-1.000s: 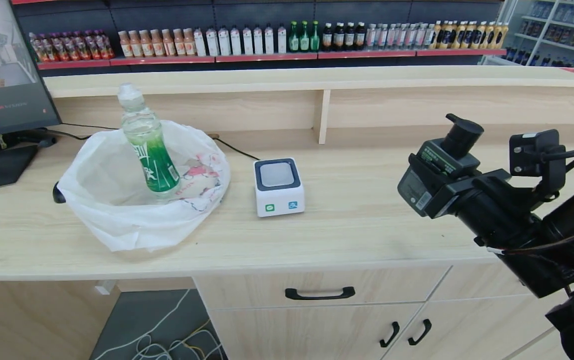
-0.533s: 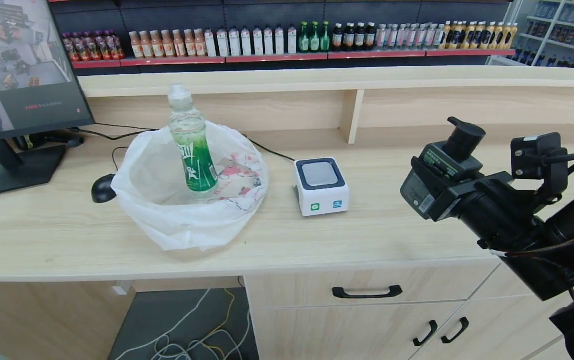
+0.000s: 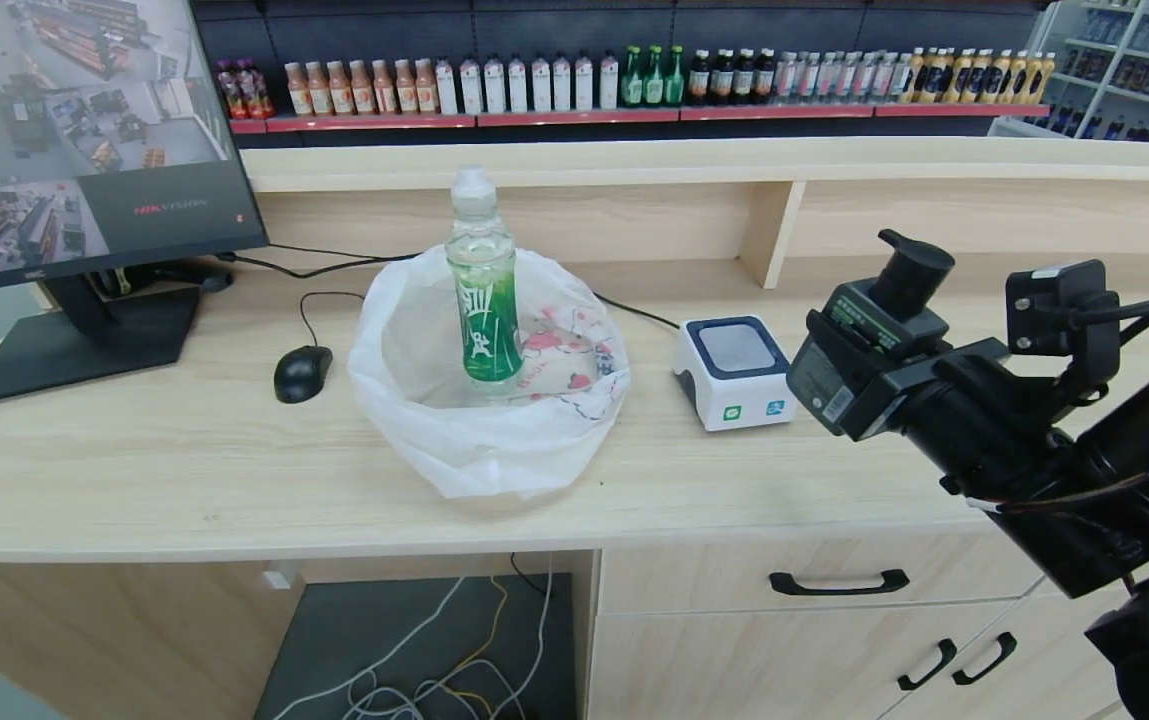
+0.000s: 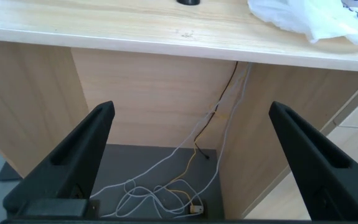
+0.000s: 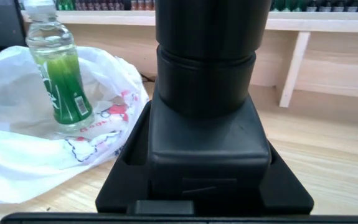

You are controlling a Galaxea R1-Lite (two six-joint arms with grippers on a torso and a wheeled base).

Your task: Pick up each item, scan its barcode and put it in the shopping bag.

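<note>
Bottle [image 3: 482, 300], clear w/ green label and white cap, stands upright inside the shopping bag [image 3: 494, 440]. Bag is white plastic w/ red print, mouth spread open, sitting on the light wood counter [image 3: 184, 470] about mid-width. From the right wrist view the bottle [image 5: 57, 74] stands toward the far side of the bag [image 5: 17, 155], w/ the bag's rim crumpled low around its base.

Scanner [image 3: 734, 375], a small white box w/ a grey window on top, sits on the counter just beside the bag on the robot's right, not touching it. A thin black cable runs from behind it toward the back wall.

Right gripper [image 3: 869, 345] hangs above the counter's front edge, to the right of the scanner and near it. It holds a black block w/ a round black barrel, its fingers closed on it.

Left gripper [image 4: 191, 109] sits low, around counter level, facing the open knee space. Its fingers [image 4: 73, 155] are spread wide w/ nothing between them. Loose cables [image 4: 166, 186] lie on the floor there.

Left of the bag: a black mouse [image 3: 301, 373], then a monitor [image 3: 74, 130] on a black stand at the counter's far left. Behind the counter, a shelf row of drink bottles [image 3: 634, 80]. Drawers w/ black handles [image 3: 834, 580] sit below the counter on the right.
</note>
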